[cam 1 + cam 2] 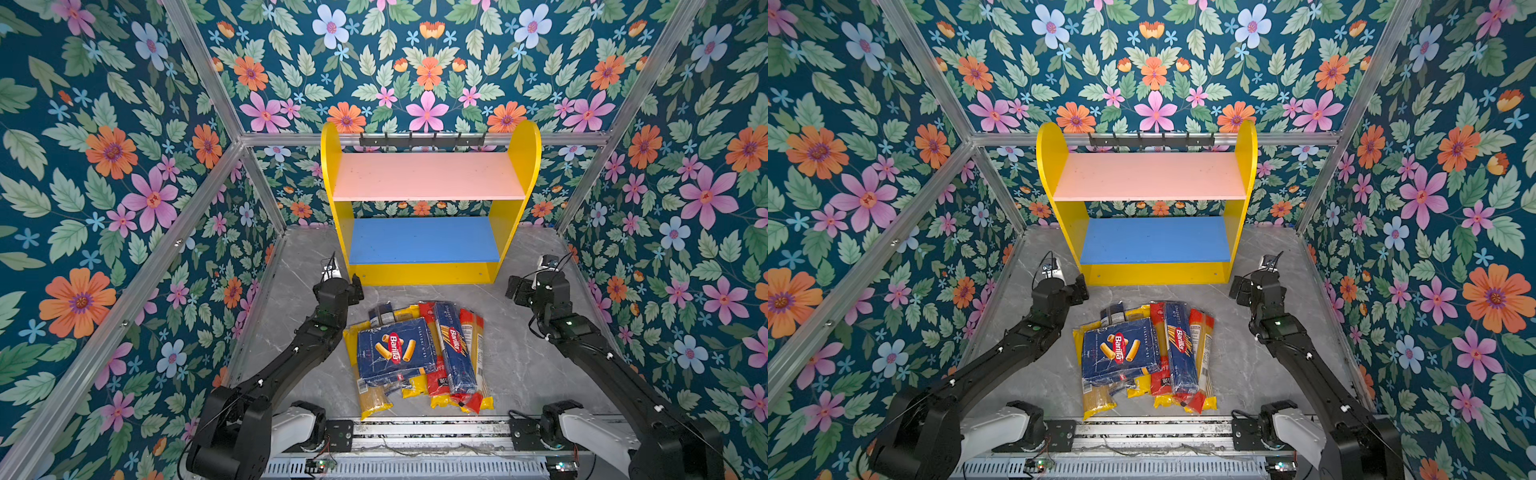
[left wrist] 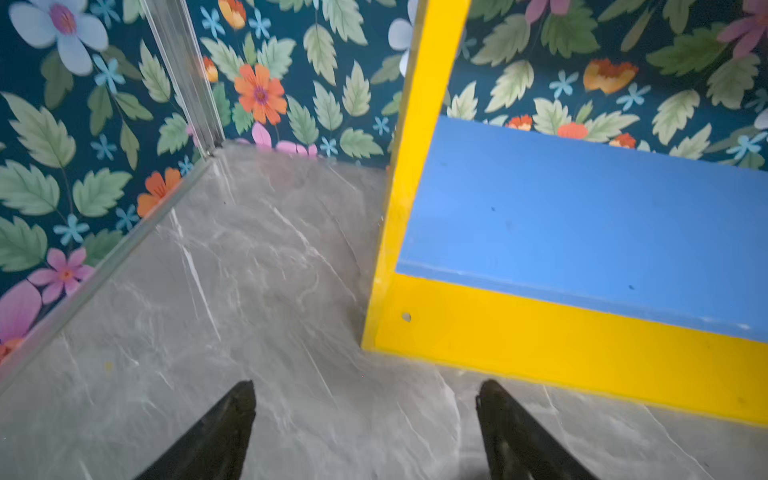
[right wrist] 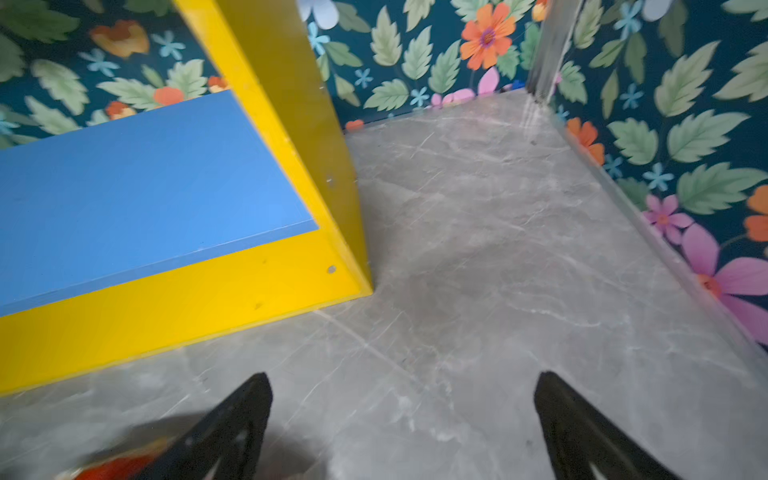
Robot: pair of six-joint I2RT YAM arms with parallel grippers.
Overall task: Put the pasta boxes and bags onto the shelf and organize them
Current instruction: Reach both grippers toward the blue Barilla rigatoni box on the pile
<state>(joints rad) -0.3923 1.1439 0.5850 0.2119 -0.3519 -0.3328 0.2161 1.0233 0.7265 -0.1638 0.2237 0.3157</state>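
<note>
Because every box and bag lies in one heap (image 1: 415,361) on the counter (image 1: 523,365), while the pink board (image 1: 428,176) and blue board (image 1: 424,240) of the shelf (image 1: 424,274) are bare, I judge the task to be at its start. Heap location: middle of the counter, at 6 o'clock from the shelf and apart from it. The wide box (image 1: 395,351) lies flat over yellow bags (image 1: 374,401). The narrow box (image 1: 455,349) lies just beside it at 3 o'clock, over red bags (image 1: 427,313). A dark bag (image 1: 384,313) shows at the wide box's 12 o'clock edge. The narrow box and red bags point lengthwise toward 12 o'clock. Finding: the boxes cover the bags, so in my judgement they should be lifted first.

My left tool (image 2: 365,388) hangs at 10 o'clock from the heap, near the shelf's front corner, jaws apart with only bare counter between them. My right tool (image 3: 403,380) hangs at 2 o'clock, jaws spread wide, likewise empty. Neither touches a packet. Both my arms reach forward from the rail (image 1: 432,430) at 6 o'clock, wrists bent downward, flanking the heap. I judge this stance leaves the heap's top open to either arm.
</note>
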